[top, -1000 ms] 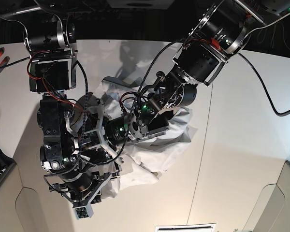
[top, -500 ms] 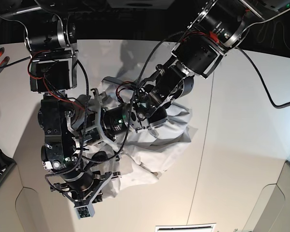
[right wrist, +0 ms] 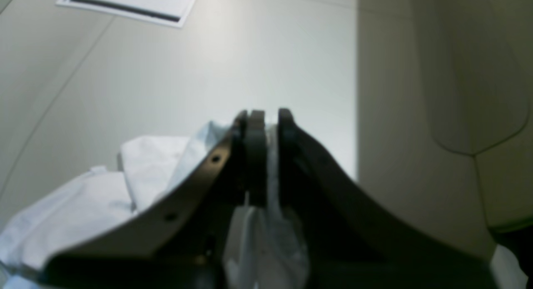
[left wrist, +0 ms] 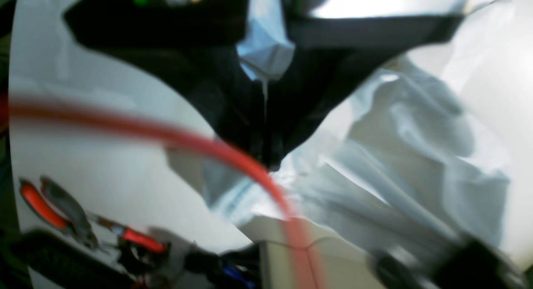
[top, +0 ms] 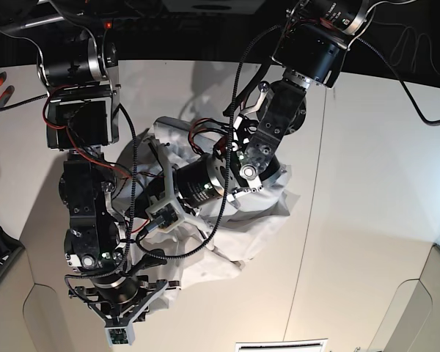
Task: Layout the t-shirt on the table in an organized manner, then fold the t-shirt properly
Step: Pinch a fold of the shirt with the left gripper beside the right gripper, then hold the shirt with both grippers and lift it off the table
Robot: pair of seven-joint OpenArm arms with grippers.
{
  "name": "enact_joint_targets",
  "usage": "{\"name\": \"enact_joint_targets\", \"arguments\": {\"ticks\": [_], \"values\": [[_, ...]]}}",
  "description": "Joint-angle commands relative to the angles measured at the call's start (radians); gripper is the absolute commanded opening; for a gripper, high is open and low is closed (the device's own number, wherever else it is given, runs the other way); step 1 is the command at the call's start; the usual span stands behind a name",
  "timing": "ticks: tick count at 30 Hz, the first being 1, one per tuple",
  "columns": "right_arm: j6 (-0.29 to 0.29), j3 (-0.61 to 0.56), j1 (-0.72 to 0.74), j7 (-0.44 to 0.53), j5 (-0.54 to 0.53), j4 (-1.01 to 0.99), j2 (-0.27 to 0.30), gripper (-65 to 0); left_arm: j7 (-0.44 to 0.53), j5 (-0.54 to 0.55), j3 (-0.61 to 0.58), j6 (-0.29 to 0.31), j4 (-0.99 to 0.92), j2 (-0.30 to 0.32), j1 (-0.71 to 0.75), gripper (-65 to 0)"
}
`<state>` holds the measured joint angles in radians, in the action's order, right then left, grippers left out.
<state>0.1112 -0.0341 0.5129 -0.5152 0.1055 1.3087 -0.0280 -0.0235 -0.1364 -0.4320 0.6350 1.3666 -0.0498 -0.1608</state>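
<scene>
Wide matte white bench (top: 367,191) bearing the crumpled plain white cloth t-shirt (top: 249,227) bunched near its middle, left gripper (left wrist: 266,114) nearly shut and just starting to open above that fabric, right gripper (right wrist: 262,118) pressed closed on a fold at the shirt's near edge.

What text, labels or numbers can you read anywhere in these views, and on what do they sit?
None can be read.
t-shirt: plain white, no print showing.
table: bare white surface, no markings.
Arm housings in the base view: no legible label; any small marks are too small to tell.
Left wrist view: too blurred to read anything, including around the red-handled pliers.
Right wrist view: white slotted plate, no lettering visible.
</scene>
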Motion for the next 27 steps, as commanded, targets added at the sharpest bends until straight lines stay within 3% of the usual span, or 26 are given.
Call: {"name": "enact_joint_targets", "arguments": {"ticks": [1, 2, 3, 6, 8, 18, 23, 27], "values": [[-0.003, -0.001, 0.029, 0.032, -0.001, 0.017, -0.005, -65.0, 0.019, 0.010, -0.002, 0.030, 0.018, -0.005, -0.016, -65.0], [-0.002, -0.001, 0.027, 0.032, -0.001, 0.017, -0.009, -65.0, 0.020, 0.003, -0.002, 0.039, 0.018, -0.001, -0.017, -65.0], [-0.003, -0.001, 0.027, 0.032, -0.001, 0.017, -0.009, -65.0, 0.020, 0.001, -0.002, 0.040, 0.018, 0.002, -0.017, -61.0], [-0.003, -0.001, 0.027, 0.032, 0.000, 0.017, -0.008, -65.0, 0.035, 0.004, -0.002, 0.038, 0.018, 0.003, -0.019, -37.4], [-0.003, -0.001, 0.027, 0.032, 0.000, 0.017, -0.008, -65.0, 0.062, 0.005, -0.002, 0.029, 0.018, 0.003, -0.020, -31.6], [-0.002, -0.001, 0.027, 0.032, -0.001, 0.017, -0.008, -65.0, 0.079, -0.027, -0.043, 0.024, 0.004, 0.002, -0.086, -31.6], [-0.002, -0.001, 0.027, 0.032, 0.003, 0.017, -0.007, -65.0, 0.079, -0.055, -0.121, -0.046, -0.071, 0.000, -0.148, -31.6], [0.001, -0.001, 0.027, 0.032, 0.004, 0.017, 0.003, -65.0, 0.108, -0.055, -0.131, -0.047, -0.127, -0.003, -0.175, -31.6]]}}
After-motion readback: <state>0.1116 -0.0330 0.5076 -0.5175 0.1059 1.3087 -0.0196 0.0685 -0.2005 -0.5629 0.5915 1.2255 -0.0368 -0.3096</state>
